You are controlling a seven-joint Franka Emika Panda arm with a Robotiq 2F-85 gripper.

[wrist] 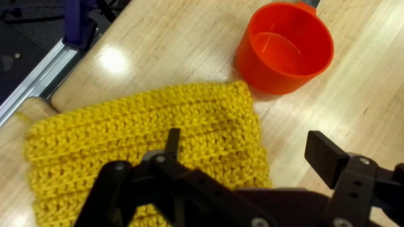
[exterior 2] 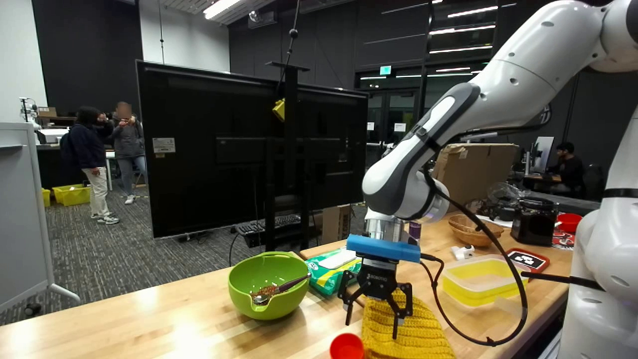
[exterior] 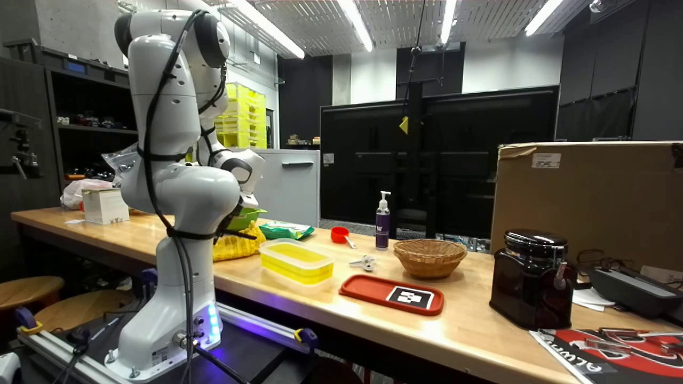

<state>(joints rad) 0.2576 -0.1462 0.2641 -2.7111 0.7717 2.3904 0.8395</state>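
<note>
My gripper hangs over a yellow knitted cloth, its black fingers spread wide with nothing held. From the wrist view, the gripper has its left finger over the knit and its right finger over bare wood beyond the cloth's edge. Close to the cloth's corner stands a red cup, upright and with nothing seen inside. A green bowl sits to the left of the gripper; it contains reddish bits and a dark-handled spoon. The arm mostly hides the gripper in an exterior view.
Behind the gripper lies a green wipes pack. Farther along the table are a yellow translucent container, a red tray, a wicker basket, a pump bottle, another red scoop and a dark jar.
</note>
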